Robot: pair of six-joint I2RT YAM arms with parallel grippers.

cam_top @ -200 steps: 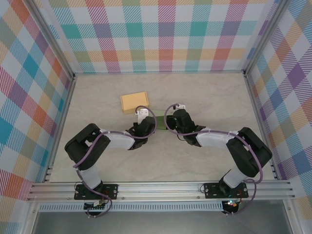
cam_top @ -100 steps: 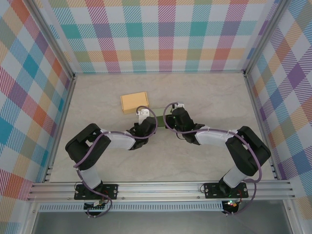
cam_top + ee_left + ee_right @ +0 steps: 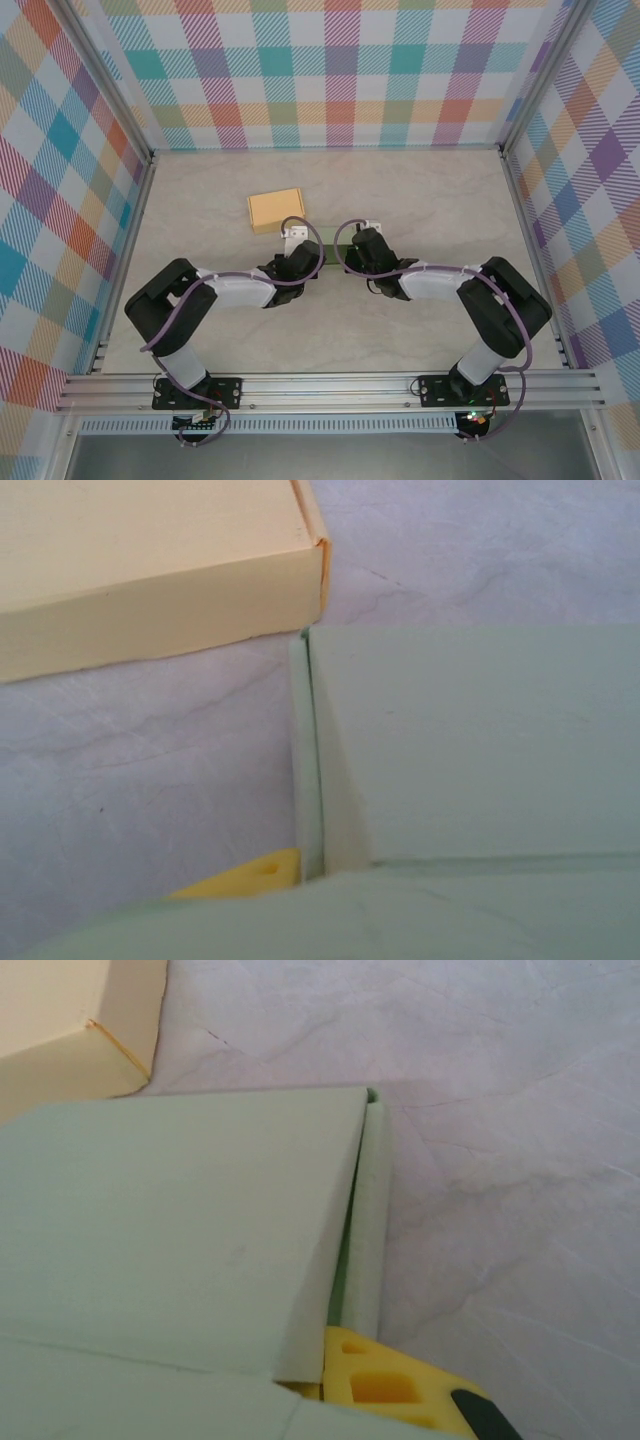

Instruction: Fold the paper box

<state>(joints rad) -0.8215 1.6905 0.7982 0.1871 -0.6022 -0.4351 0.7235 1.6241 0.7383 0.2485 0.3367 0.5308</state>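
Tan box [image 3: 275, 210]: far left, near the work but not touching it.
Left risk: flap popping open on an early release.
Left hand [image 3: 312, 260]: against the box's left edge; grip impossible to tell.
Green paper box [image 3: 470, 740]: mid-tabletop [image 3: 430, 200], between both hands.
Right risk: crushed crease from over-squeezing.
Right hand [image 3: 352, 252]: clenched, seemingly pinching the side flap.
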